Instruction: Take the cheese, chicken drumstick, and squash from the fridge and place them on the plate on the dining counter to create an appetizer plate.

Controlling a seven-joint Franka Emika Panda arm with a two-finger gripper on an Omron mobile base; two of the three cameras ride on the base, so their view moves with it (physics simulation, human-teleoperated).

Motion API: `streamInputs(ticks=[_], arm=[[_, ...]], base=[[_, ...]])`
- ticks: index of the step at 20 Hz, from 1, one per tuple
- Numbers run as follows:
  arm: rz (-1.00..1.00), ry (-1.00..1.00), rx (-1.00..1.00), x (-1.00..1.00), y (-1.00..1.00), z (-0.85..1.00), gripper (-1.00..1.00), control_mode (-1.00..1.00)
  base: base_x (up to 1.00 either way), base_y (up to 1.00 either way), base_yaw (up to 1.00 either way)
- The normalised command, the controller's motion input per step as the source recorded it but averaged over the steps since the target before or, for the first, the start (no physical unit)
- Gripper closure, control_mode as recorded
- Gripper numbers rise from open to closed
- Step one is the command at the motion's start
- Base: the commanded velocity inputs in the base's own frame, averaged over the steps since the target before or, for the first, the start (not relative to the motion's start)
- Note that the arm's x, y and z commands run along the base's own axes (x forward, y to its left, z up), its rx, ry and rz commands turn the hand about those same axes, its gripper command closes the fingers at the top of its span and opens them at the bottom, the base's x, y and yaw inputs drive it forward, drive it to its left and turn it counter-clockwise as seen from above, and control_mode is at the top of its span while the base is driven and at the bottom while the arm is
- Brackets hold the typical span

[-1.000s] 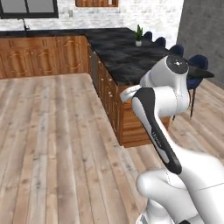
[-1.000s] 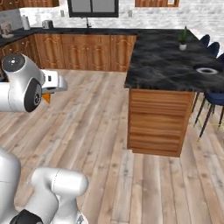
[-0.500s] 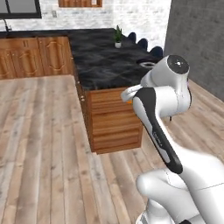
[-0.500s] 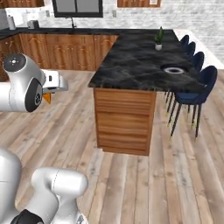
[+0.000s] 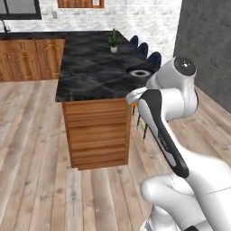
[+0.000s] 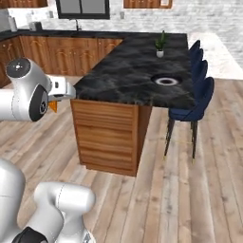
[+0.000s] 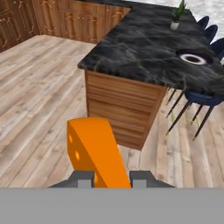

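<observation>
The gripper [image 7: 112, 178] is closed on the cheese [image 7: 94, 152], an orange wedge with small holes in its side face; in the hand view its two dark fingertips [image 7: 83, 178] press on either side of the wedge's lower end, and the wedge's long axis runs from the fingertips up toward about 11 o'clock, its broad end farthest from the gripper. The right base view shows just a small orange tip of the cheese [image 6: 53, 106] poking out below the white hand, held in the air over the wooden floor [image 6: 190, 190] and apart from the table. The left base view hides most of the cheese behind the arm. Beyond the cheese in the hand view, at about 1 o'clock, stands the black marble-veined table [image 7: 144, 48] on its brown wooden base, with a round plate [image 7: 193, 57] near its far right edge and a small potted plant [image 7: 176, 17] farther back. Blue stools [image 6: 192, 107] line the table's right side in the right base view.
</observation>
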Motion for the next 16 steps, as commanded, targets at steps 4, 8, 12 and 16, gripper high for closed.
streamInputs(ticks=[4, 8, 12, 16], arm=[[0.0, 0.0, 0.0, 0.0, 0.0, 0.0, 1.0, 1.0], [0.0, 0.0, 0.0, 0.0, 0.0, 0.0, 1.0, 1.0], [0.0, 0.0, 0.0, 0.0, 0.0, 0.0, 1.0, 1.0], [0.0, 0.0, 0.0, 0.0, 0.0, 0.0, 1.0, 1.0]], base=[[0.48, -1.0, 0.33], [0.44, -1.0, 0.38], [0.44, -1.0, 0.42], [0.34, -1.0, 0.42]])
